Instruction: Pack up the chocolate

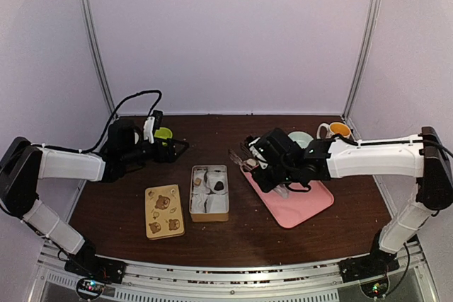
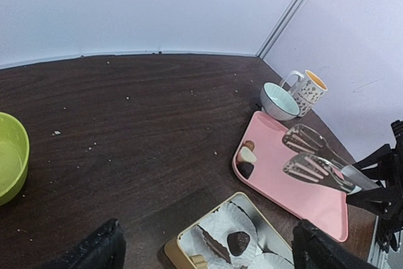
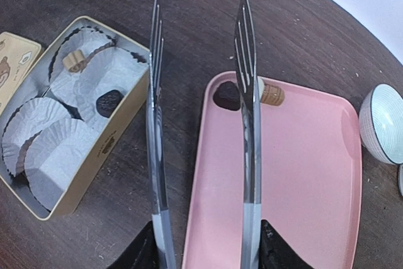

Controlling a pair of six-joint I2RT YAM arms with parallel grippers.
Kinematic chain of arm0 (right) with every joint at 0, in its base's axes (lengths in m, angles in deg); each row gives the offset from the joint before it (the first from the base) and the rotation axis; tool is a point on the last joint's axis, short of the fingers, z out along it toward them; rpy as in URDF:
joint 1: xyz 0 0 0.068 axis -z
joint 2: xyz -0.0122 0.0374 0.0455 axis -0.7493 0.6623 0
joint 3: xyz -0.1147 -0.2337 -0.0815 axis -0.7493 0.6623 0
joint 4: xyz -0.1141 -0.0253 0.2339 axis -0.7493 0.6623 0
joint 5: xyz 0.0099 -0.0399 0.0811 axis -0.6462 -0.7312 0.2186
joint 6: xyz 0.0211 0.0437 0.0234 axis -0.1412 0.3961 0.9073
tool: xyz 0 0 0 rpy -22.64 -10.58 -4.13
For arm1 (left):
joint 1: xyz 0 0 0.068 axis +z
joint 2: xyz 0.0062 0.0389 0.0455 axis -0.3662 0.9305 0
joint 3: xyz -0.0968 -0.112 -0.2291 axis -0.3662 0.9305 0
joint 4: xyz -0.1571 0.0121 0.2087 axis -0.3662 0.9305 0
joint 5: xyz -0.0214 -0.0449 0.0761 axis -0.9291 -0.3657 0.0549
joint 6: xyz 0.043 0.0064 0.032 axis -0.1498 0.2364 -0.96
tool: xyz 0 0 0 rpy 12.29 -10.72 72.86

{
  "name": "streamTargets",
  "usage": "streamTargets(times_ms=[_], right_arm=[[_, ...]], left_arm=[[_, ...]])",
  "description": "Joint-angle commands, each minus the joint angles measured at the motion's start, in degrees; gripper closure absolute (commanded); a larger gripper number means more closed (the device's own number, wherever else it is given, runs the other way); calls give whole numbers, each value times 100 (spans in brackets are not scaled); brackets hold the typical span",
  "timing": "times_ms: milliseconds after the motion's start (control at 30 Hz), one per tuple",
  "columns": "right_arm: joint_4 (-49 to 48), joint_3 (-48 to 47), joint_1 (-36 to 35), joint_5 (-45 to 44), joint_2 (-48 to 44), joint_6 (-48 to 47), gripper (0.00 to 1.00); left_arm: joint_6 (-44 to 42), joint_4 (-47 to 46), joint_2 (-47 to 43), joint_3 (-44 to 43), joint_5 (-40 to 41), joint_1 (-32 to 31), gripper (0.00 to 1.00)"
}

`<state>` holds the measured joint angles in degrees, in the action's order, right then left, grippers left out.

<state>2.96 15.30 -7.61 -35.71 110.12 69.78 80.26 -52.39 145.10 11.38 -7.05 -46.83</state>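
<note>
The open tan tin (image 1: 209, 192) holds white paper cups, with one dark chocolate (image 3: 108, 101) and a small tan one (image 3: 75, 61) in them. More chocolate lies at the corner of the pink tray (image 1: 297, 206): a dark piece (image 2: 245, 169), a white one (image 2: 249, 155) and a brown one (image 2: 250, 145). My right gripper (image 3: 204, 253) is shut on metal tongs (image 3: 155, 124). The tong blades stand apart and empty, above the gap between tin and tray. My left gripper (image 2: 211, 250) hangs open, back-left of the tin.
The bear-printed lid (image 1: 163, 211) lies left of the tin. A green bowl (image 1: 163, 133) sits by the left gripper. A pale bowl (image 1: 301, 138) and a mug (image 1: 338, 130) stand behind the tray at back right.
</note>
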Motion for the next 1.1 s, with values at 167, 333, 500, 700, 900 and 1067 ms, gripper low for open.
streamTargets(times_ms=[167,333,500,700,900,1067], right_arm=[[-432,631,596,-56,-387,808,54],[-663,792,787,205,-471,1182,54],[-547,1003,951,333,-546,1177,53],[-769,962,1327,1084,-205,1297,53],[-469,787,1333,880,133,1132,53],[-199,650,1325,769,332,930,53]], left_arm=[[40,-203,-121,-102,-117,-23,6],[-146,-284,-205,48,203,-26,6],[-154,-382,-186,11,-76,-23,6],[-171,-473,-328,148,-30,-26,5],[-136,-497,-275,114,-140,-28,5],[-190,-426,-400,145,-79,-30,5]])
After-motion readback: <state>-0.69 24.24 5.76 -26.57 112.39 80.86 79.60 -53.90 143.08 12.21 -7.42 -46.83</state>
